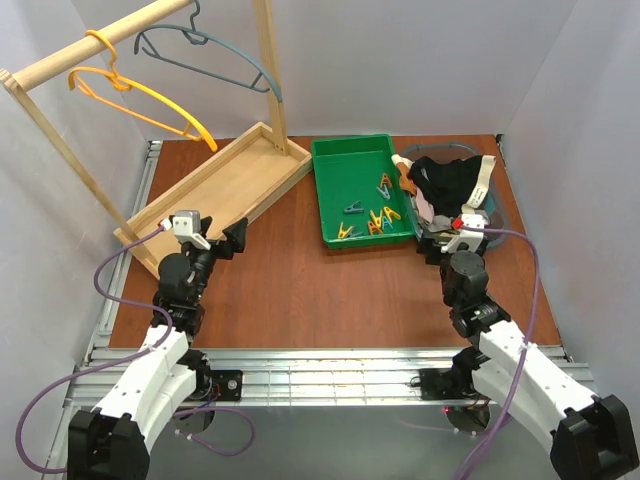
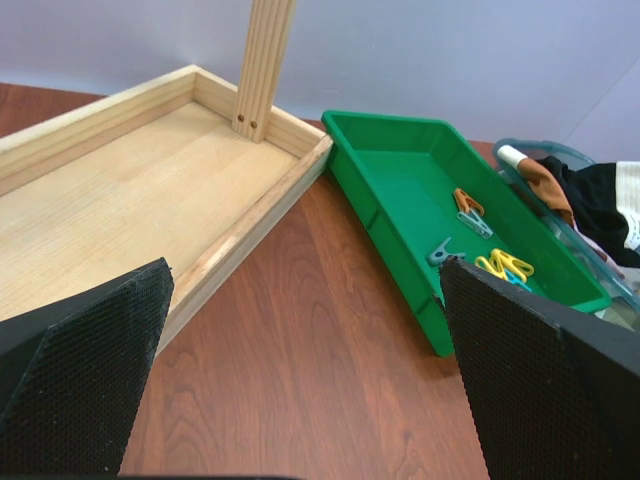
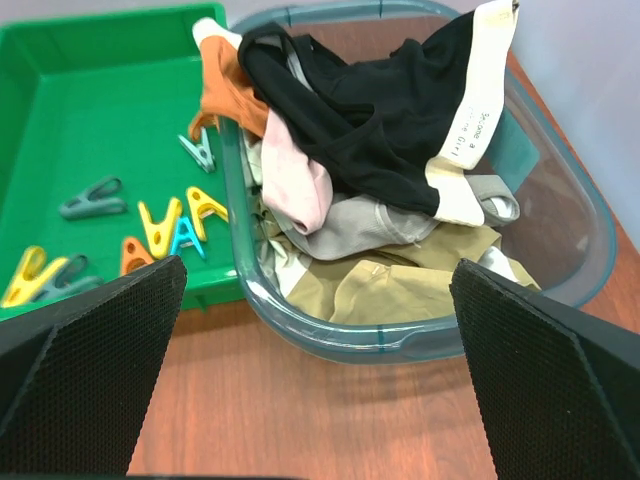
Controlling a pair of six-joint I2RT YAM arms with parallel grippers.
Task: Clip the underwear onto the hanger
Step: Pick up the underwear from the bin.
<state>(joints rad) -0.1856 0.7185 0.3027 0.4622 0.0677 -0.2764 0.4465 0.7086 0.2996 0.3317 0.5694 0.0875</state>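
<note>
The table [image 1: 320, 290] in front of me is reddish-brown wood grain, and three containers sit directly on it, all toward the far side. On my left a shallow pale wooden tray [image 1: 220, 190] lies at an angle. A green plastic tray [image 1: 350, 180] sits in the middle, just beside the wooden tray's far corner. On my right a clear tub [image 3: 400, 345] sits close against the green tray's side.

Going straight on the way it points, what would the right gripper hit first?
Probably the near wall of the translucent blue-grey plastic tub, centred ahead of the open right gripper. If it clears the rim, it would meet the beige garment inside, lying below the black cream-banded underwear. Depth is unclear.
</note>
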